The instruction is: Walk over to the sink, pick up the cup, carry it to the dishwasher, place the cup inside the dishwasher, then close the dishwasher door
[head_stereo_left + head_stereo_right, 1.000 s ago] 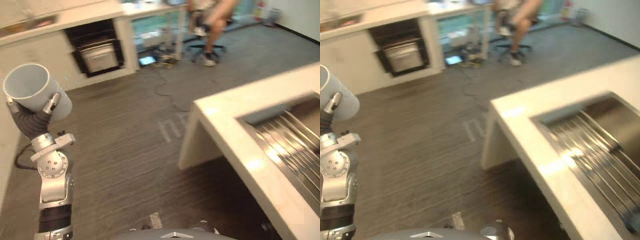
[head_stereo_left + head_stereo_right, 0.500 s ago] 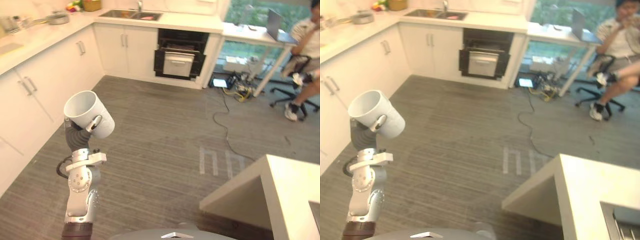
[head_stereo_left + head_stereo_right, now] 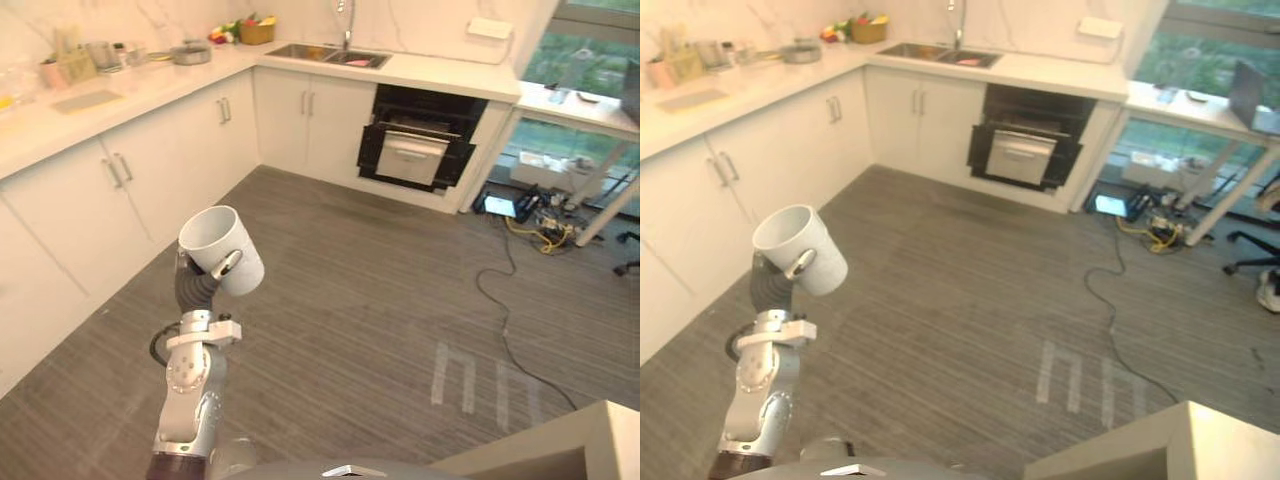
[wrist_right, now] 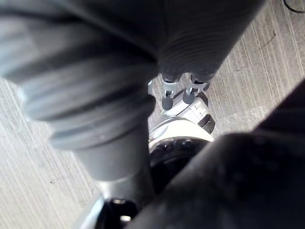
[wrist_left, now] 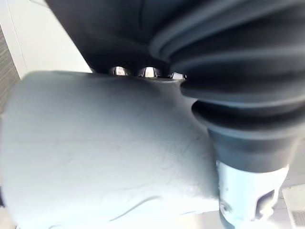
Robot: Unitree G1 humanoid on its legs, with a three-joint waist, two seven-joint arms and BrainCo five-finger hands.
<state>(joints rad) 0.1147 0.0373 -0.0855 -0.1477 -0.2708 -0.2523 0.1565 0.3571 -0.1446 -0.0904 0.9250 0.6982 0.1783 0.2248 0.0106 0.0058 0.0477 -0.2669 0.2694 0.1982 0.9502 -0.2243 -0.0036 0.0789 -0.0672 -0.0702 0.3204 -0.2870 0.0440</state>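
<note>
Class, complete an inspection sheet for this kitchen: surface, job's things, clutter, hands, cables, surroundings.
Surface: grey striped floor.
Job's things: white cup, tilted, in the left hand; dishwasher, a dark opening under the counter beside the sink.
Clutter: pot, fruit basket and jars on the counter.
Hands: left hand curled round the cup; right hand over the floor, state unclear.
Cables: black cable across the floor; tangle under the desk.
Surroundings: white cabinets, window.
</note>
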